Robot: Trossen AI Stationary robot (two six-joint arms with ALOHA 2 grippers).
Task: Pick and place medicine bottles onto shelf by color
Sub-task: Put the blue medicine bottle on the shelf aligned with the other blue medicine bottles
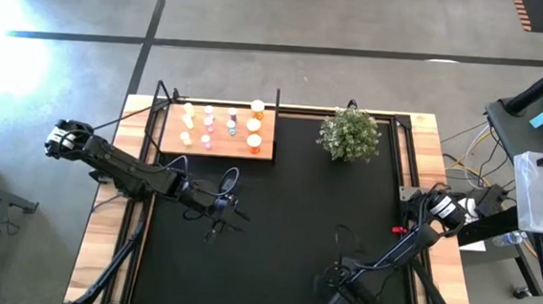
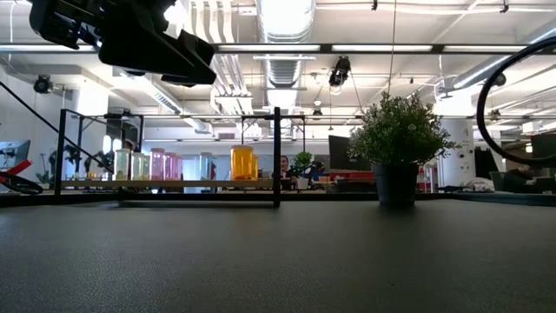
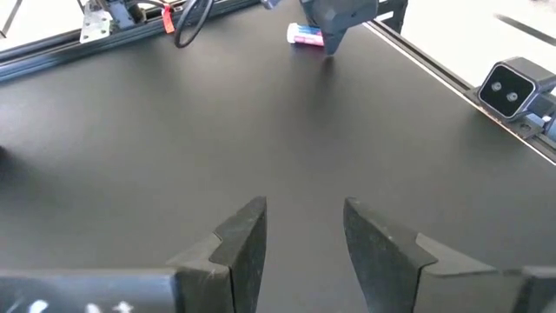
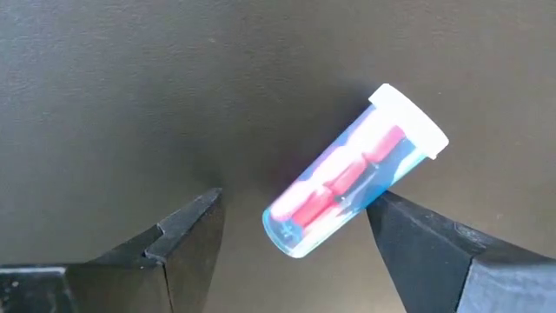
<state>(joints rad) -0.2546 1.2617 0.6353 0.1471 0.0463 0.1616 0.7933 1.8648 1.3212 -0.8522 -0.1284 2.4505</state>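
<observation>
A bottle (image 4: 347,178), blue with red inside and a white cap, lies on its side on the black mat (image 1: 287,211) near the table's 5 o'clock edge. The right claw (image 4: 291,230) is wide open around it, one finger (image 4: 417,243) touching it. The left claw (image 3: 300,230) is partly open, holding nothing, over the mat's middle. More bottles (image 1: 221,125) stand on the shelf (image 1: 262,151) at 11 o'clock.

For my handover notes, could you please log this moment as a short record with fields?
shelf: wooden board at the mat's far left, about ten bottles standing on it
loose bottle: blue bottle, white cap, lying on the mat
right gripper: open, low over the lying bottle, one finger beside it
left gripper: slightly open, empty, above the mat
plant: right of the shelf
</observation>
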